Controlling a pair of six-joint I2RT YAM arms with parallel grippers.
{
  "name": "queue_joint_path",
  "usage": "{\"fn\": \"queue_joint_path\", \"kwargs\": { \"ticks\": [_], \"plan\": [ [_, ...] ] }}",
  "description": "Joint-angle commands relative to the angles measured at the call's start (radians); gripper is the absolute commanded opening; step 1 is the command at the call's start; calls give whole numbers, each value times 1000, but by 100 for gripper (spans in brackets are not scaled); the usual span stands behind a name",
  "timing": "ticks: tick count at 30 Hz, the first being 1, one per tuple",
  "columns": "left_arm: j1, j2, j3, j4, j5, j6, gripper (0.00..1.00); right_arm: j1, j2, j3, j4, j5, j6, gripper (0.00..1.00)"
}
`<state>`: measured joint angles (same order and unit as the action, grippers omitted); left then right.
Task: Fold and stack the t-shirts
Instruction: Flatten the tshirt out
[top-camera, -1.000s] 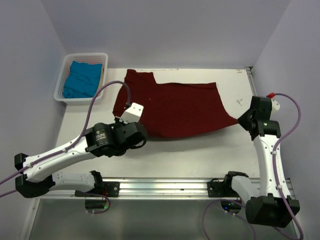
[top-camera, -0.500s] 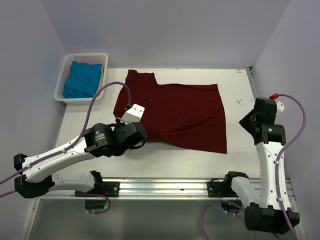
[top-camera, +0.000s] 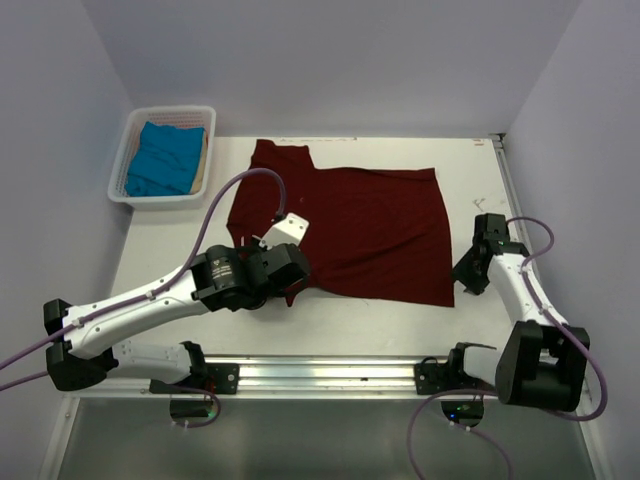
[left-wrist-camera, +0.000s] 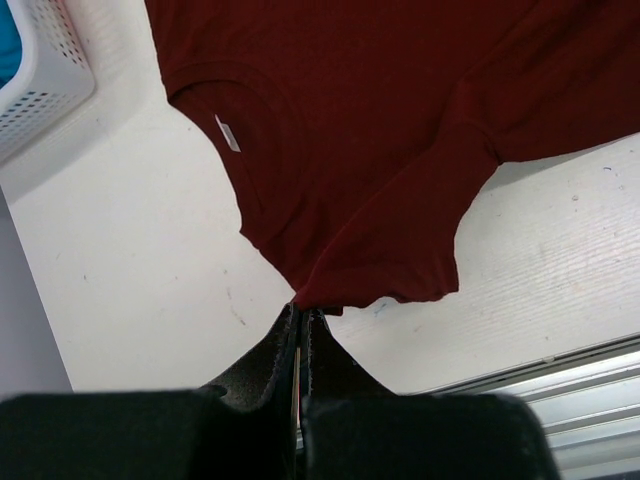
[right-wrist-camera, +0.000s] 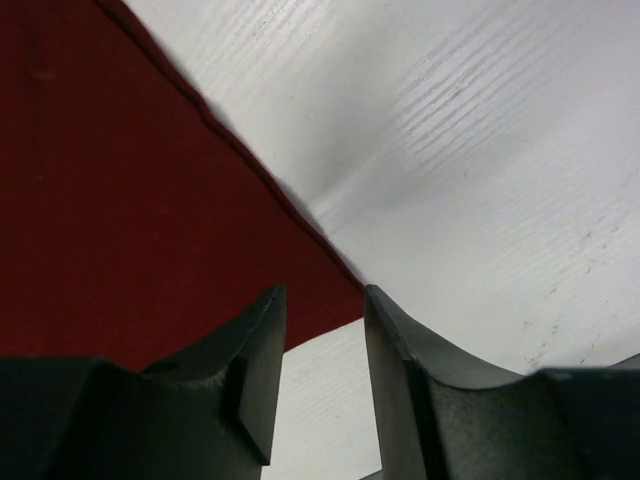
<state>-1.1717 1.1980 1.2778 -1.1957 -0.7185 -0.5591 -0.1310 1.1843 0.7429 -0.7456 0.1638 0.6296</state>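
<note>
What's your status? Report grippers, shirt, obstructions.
Left gripper shut on maroon shirt sleeve hem. Right gripper open at its near right corner. Shirt spread out, unfolded. Nothing on it; blue shirt in basket.

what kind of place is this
Probably a robot lab test cell: bare white table walled in by plain panels, an aluminium rail along its near edge, one maroon t-shirt laid out.

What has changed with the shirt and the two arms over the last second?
On the dark red t-shirt, the right corner, stretched rightward a second ago, now lies flat nearer the arms. The right end effector swung in to that corner and is open. The left end effector shifted slightly right, still shut on the sleeve hem. The white perforated basket and its blue garment stayed.
</note>
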Motion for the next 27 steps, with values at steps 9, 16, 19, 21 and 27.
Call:
{"fn": "queue_joint_path", "kwargs": {
  "ticks": [9, 16, 19, 21, 27],
  "plan": [
    [6, -54, -57, 64, -33, 2, 0, -1, 188, -13, 183, -55, 68, 40],
    [6, -80, -74, 61, -41, -4, 0, -1, 175, -36, 152, -73, 78, 32],
    [6, -83, -75, 64, -44, -4, 0, -1, 111, -45, 95, -60, 67, 32],
    [6, -83, -78, 68, -45, -4, 0, -2, 52, -42, 63, -53, 64, 33],
    [6, -75, -83, 74, -41, 1, 0, -1, -29, -42, -18, -49, 42, 37]
  ]
}}
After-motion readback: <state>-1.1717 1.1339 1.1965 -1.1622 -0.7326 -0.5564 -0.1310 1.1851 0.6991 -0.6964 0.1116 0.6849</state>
